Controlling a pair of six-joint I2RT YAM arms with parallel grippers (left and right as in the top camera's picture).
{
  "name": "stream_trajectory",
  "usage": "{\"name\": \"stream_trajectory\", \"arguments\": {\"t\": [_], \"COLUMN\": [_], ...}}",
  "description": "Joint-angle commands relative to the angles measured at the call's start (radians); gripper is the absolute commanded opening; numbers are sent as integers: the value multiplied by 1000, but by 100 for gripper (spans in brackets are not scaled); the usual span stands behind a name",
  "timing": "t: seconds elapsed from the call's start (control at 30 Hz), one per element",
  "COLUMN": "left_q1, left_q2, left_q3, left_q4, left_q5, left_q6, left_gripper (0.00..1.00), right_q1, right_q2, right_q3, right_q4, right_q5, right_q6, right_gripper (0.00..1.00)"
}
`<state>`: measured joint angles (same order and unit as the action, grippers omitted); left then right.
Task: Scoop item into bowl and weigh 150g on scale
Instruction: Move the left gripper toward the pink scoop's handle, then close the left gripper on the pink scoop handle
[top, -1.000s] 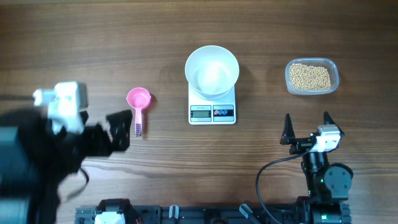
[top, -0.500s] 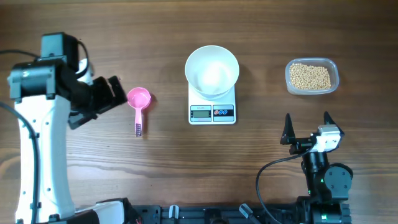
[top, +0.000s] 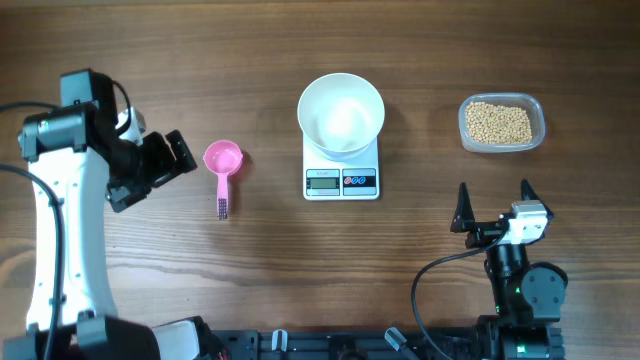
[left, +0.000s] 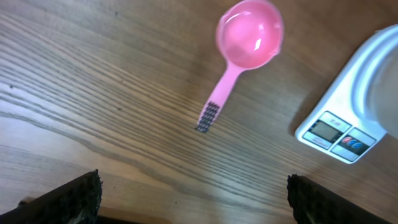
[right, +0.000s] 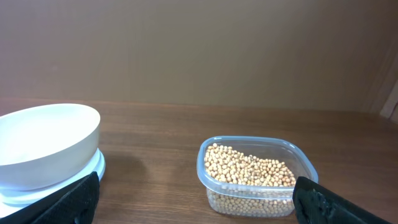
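Tan-yellow beans (top: 500, 123) (right: 249, 171) fill a clear plastic tub (top: 502, 104) (right: 258, 204) at the back right. An empty white bowl (top: 341, 112) (right: 43, 143) stands on the white scale (top: 341, 181) (left: 339, 121) at the table's centre. A pink scoop (top: 223, 160) (left: 249, 34) lies left of the scale, handle toward the front. My left gripper (top: 165, 168) (left: 193, 199) hovers open just left of the scoop, nothing between its fingers. My right gripper (top: 493, 203) (right: 196, 199) stands open near the front right, facing the tub, holding nothing.
The left arm (top: 60, 230) reaches up along the table's left side. The right arm's base (top: 520, 290) sits at the front right with a black cable (top: 430, 280) looping beside it. Bare wood lies between the scoop, the scale and the grippers.
The left arm swung down from the front left toward the scoop, then settled slightly left and back. Right arm, bowl, scale and tub are unmoved.
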<state>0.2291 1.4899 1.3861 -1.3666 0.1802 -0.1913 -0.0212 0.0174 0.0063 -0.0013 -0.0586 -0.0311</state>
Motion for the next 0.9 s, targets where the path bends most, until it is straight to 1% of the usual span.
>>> {"name": "stream_trajectory", "arguments": {"t": [0.0, 0.1, 0.27, 0.4, 0.43, 0.5, 0.6, 0.7, 0.77, 0.83, 0.87], "left_q1": [25, 24, 25, 25, 25, 25, 25, 24, 25, 24, 24], "left_q2": [67, 122, 229, 322, 341, 362, 393, 426, 452, 474, 484], "left_q3": [-70, -119, -126, -126, -126, -126, -126, -126, -127, -127, -127], "left_q4": [38, 122, 164, 187, 196, 207, 221, 222, 224, 227, 228], "left_q5": [132, 209, 215, 219, 220, 224, 224, 231, 320, 370, 370], "left_q6": [87, 86, 89, 161, 175, 190, 234, 246, 311, 327, 327], "left_gripper": [100, 100, 100, 100, 98, 91, 90, 90, 89, 88, 88], "right_q1": [5, 5, 5, 5, 5, 5, 5, 5, 5, 5, 5], "right_q2": [-3, -3, -3, -3, -3, -3, -3, -3, -3, -3, -3], "right_q3": [-1, -1, -1, -1, -1, -1, -1, -1, -1, -1, -1], "right_q4": [4, 4, 4, 4, 4, 4, 4, 3, 4, 4, 4], "right_q5": [14, 14, 14, 14, 14, 14, 14, 14, 14, 14, 14], "right_q6": [5, 5, 6, 6, 6, 6, 6, 5, 6, 6, 5], "right_gripper": [100, 100, 100, 100, 100, 100, 100, 100, 100, 100, 100]}}
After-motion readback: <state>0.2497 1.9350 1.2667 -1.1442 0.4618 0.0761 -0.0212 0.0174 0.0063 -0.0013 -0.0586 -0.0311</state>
